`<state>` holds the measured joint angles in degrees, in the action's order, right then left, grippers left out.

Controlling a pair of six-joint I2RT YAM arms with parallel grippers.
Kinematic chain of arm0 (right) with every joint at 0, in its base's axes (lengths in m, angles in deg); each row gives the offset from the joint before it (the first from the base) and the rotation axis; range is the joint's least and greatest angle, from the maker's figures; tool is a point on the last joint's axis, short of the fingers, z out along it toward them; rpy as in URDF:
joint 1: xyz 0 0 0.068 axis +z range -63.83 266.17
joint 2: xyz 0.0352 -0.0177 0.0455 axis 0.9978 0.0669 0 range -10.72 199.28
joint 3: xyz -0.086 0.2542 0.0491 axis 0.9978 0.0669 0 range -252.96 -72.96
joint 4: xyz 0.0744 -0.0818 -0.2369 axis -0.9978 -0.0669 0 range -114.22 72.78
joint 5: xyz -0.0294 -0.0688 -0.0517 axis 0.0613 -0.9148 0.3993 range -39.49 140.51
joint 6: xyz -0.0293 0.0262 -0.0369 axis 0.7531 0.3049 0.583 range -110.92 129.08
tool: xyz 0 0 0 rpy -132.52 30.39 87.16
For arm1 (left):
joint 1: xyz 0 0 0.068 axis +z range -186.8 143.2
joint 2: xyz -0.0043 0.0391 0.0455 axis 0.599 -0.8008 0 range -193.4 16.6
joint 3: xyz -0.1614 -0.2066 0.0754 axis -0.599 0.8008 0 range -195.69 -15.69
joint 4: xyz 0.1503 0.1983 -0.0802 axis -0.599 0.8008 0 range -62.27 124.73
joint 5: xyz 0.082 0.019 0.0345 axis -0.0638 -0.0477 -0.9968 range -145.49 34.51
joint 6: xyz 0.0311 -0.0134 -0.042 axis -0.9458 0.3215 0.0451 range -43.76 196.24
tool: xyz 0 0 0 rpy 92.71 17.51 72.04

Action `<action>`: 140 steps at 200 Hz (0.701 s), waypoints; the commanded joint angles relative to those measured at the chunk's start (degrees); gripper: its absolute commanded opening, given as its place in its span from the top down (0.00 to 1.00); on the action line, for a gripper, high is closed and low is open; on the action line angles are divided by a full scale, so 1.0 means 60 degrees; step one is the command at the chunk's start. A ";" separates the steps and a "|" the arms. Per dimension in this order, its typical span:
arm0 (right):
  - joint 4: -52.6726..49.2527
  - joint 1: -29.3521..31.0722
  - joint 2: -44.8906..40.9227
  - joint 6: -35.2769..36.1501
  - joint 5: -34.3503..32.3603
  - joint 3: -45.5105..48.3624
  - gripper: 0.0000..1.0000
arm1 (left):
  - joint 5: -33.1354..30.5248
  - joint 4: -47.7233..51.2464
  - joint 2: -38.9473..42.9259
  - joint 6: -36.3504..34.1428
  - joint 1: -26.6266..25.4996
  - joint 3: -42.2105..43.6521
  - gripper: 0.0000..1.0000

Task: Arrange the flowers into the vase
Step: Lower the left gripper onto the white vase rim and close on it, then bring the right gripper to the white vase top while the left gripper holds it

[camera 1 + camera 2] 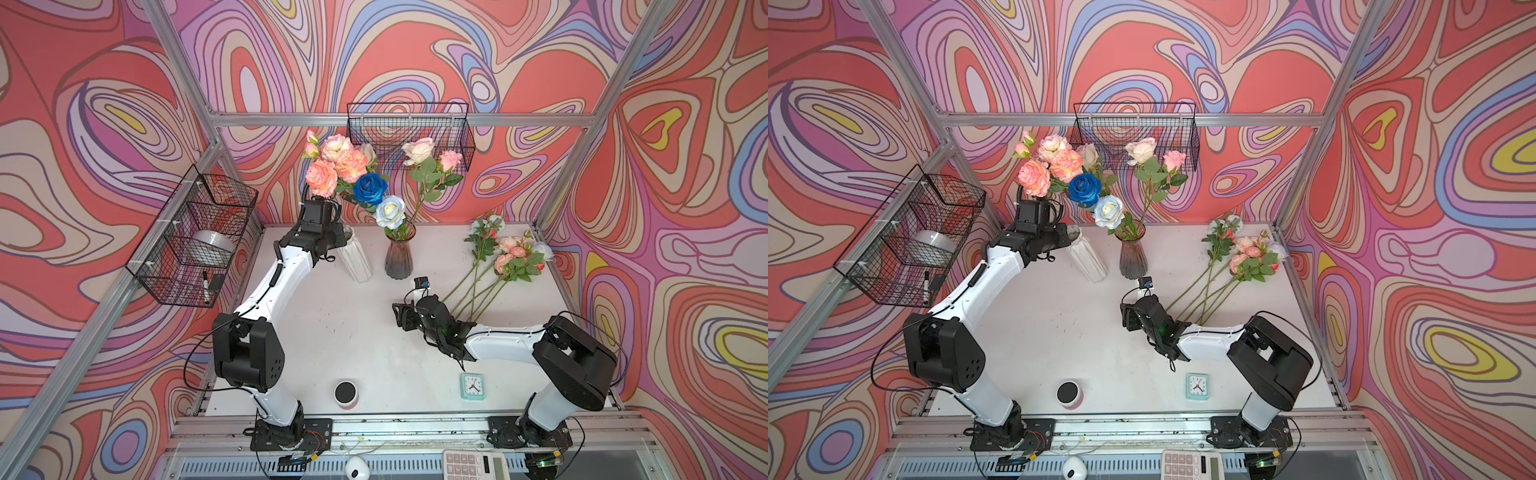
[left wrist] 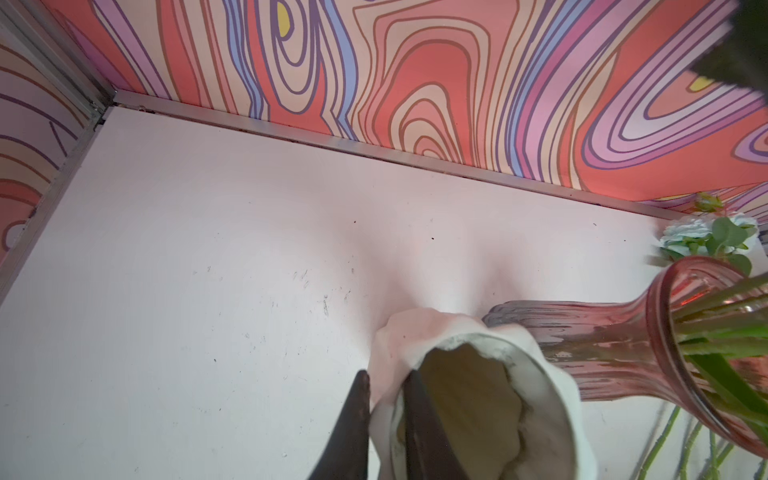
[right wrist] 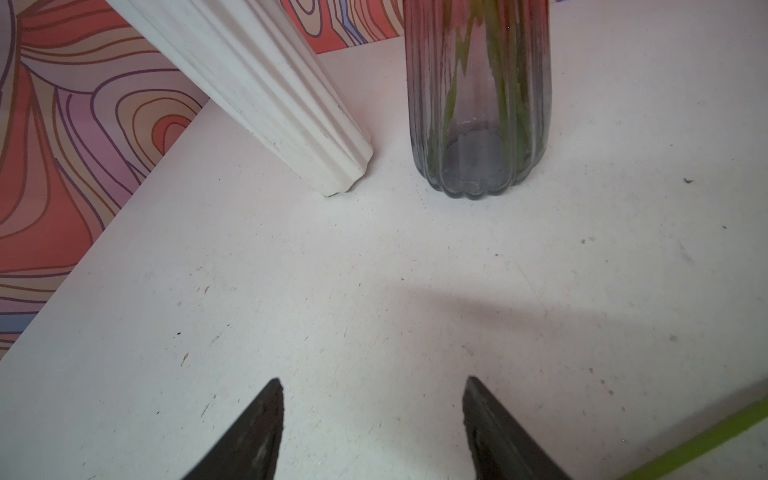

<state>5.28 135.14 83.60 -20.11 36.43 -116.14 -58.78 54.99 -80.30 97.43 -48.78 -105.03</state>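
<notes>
Two robot arms work over a white table (image 1: 353, 332). The left end effector (image 2: 386, 374) is pinching the rim of a ribbed white vase (image 1: 355, 259), with one finger inside the mouth and the other against the outer wall. That vase leans over, its mouth tipped toward the end effector and one edge of its base on the table. The left wrist view shows nothing inside the mouth.

Just past the white vase, on the side away from the left end effector, a ribbed pink-grey glass vase (image 1: 400, 257) stands upright. It holds a bunch of flowers (image 1: 368, 187): peach, pink and cream heads, one dark blue rose and one pale blue rose, fanning out high above the left end effector.

The right end effector (image 3: 372, 380) hovers low over bare table, its fingers spread wide with nothing between them. Both vases stand ahead of it. Behind it, toward its outer side, loose flowers (image 1: 511, 253) lie flat on the table. Their stem ends are close beside its wrist and their pink and cream heads point away.
</notes>
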 commanded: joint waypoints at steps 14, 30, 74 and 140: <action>-0.0002 0.0074 0.0072 0.0075 -0.0026 -0.0084 0.30 | 0.0007 0.1105 -0.0117 0.0050 -0.0038 0.0926 0.93; -0.0033 0.0084 0.0028 0.0102 -0.0068 -0.0072 0.30 | 0.0215 0.0765 0.0139 0.0295 -0.0045 0.1150 1.00; -0.0062 0.0083 -0.0108 0.0108 -0.0205 -0.0024 0.30 | 0.0516 0.0480 0.0960 0.0502 -0.0126 0.1483 1.00; -0.0149 0.0085 -0.0193 0.0148 -0.0188 -0.0171 0.30 | 0.1172 0.0851 0.1709 0.0731 -0.0184 0.1738 1.00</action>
<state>5.02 135.38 83.56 -19.94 36.08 -116.14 -53.95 54.77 -71.14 101.01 -49.37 -95.76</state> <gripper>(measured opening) 0.701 0.127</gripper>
